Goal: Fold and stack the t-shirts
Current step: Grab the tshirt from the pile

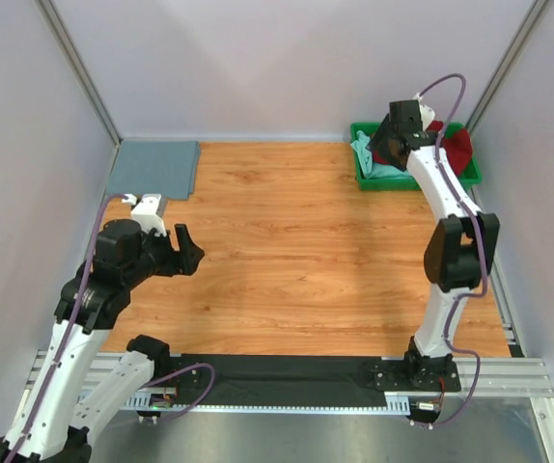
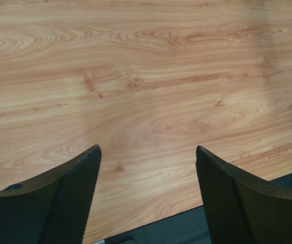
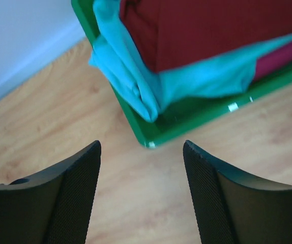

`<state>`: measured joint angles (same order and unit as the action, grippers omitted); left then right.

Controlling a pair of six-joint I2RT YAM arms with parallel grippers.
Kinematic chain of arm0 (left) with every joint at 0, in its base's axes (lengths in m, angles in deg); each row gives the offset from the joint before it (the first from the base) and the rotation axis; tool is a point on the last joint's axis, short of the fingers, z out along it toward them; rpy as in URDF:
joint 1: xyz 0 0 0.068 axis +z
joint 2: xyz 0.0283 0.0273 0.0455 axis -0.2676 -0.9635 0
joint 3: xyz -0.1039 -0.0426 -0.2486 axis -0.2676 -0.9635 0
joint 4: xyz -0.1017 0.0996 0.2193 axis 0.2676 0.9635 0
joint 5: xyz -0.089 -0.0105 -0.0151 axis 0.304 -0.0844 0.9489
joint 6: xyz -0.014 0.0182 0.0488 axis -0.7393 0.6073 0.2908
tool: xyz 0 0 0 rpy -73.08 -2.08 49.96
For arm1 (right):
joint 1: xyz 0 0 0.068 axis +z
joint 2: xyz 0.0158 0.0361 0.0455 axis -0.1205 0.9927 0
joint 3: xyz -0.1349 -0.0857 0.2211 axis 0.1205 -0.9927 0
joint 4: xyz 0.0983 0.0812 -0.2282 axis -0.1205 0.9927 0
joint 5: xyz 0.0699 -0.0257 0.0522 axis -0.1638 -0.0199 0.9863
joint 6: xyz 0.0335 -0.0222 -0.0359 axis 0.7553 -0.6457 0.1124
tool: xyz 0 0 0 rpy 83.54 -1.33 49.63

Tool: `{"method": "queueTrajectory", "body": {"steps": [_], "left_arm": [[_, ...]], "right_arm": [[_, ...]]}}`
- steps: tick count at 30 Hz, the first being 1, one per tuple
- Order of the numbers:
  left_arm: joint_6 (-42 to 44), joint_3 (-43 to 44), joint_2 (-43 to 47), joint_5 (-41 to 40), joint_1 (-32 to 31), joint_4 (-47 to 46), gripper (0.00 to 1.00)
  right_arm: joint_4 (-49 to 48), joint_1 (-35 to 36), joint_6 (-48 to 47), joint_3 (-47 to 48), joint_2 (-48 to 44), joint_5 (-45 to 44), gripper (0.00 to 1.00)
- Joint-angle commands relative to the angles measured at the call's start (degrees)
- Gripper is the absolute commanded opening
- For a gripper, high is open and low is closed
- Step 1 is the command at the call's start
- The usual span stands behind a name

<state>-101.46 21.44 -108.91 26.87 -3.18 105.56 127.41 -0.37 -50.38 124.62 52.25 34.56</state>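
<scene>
A slate grey-blue t-shirt [image 1: 152, 166] lies folded flat at the table's far left corner. The other t-shirts sit bunched in a green tray [image 1: 420, 180] at the far right: a mint green one [image 3: 136, 86] spilling over the rim, a dark red one [image 3: 202, 30] on top, and a pinkish-red one [image 3: 283, 56] under it. My right gripper [image 3: 142, 146] hovers open just before the tray's near corner [image 3: 151, 138], holding nothing. Over bare wood near the left edge, my left gripper [image 2: 147, 150] is open and empty, well away from the shirts.
White walls with metal posts close in the table on three sides. A black strip and rail [image 1: 287, 378] run along the near edge between the arm bases. Bare wooden tabletop [image 1: 296, 251] spans the middle.
</scene>
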Motion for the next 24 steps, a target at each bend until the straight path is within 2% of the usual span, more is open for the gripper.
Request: {"method": "queueTrajectory", "body": {"steps": [1, 4, 7, 12, 19, 20, 24], "left_arm": [[8.48, 1.52, -3.9, 2.51, 0.15, -1.64, 0.78], [11.2, 2.92, -7.06, 2.35, 0.24, 0.02, 0.77], [13.14, 3.63, -8.83, -1.34, 0.42, 1.08, 0.79], [14.55, 4.33, -10.5, -2.05, 0.51, 0.47, 0.81], [13.68, 2.75, -11.47, -2.14, 0.51, -0.06, 0.85], [13.76, 2.75, -11.55, -2.84, 0.51, 0.03, 0.85], [13.33, 2.93, -11.73, -2.76, 1.12, 0.47, 0.86]], "right_arm": [[-3.04, -1.1, -2.95, 12.33, 11.13, -4.38, 0.66], [-8.76, -1.01, -4.96, 18.67, 18.46, -7.63, 0.62], [-10.0, -1.45, -4.01, 24.65, 24.7, -10.44, 0.48], [-14.74, -1.8, -4.09, 25.97, 29.71, -14.84, 0.47], [-14.83, -2.94, -4.18, 30.11, 35.35, -18.88, 0.46], [-15.09, -3.03, -4.36, 30.54, 35.87, -19.41, 0.41], [-14.83, -3.73, -3.48, 33.27, 38.86, -19.24, 0.34]]}}
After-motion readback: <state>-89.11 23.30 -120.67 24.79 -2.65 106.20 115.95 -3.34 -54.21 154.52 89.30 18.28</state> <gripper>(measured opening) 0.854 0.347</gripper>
